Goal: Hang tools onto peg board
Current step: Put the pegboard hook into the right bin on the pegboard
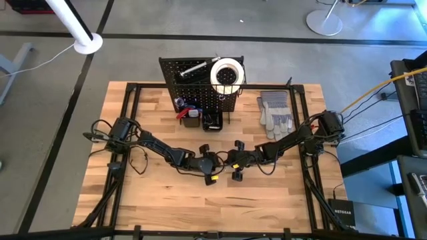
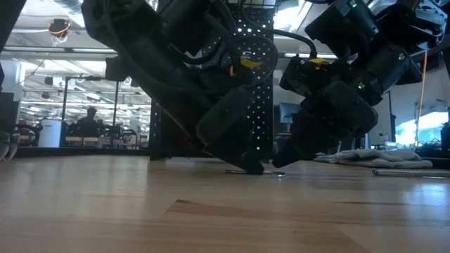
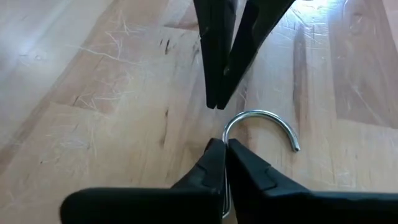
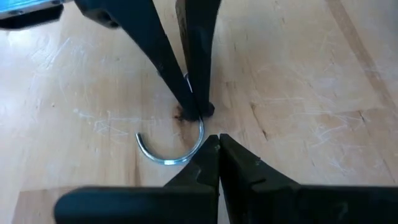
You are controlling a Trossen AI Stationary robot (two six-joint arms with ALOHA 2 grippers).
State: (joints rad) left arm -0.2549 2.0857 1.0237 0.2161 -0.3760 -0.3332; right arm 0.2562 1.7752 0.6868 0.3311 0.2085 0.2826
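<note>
The silver hook (image 3: 264, 122), thin, stiff, light and slippery, is pinched at its shank between the closed left gripper (image 3: 224, 144), the closed right gripper (image 4: 217, 140) just beside it.

Silver hook (image 3: 264, 124) on the pale wooden bench (image 1: 160, 200); black perforated peg board (image 1: 193, 83); white tape roll (image 1: 227, 73); grey gloves (image 1: 275, 112).

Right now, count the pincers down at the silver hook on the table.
2. The left pincer is shut on the shank of the silver hook; the right pincer, also shut, has its tips beside the hook's bend, facing the left one.
</note>
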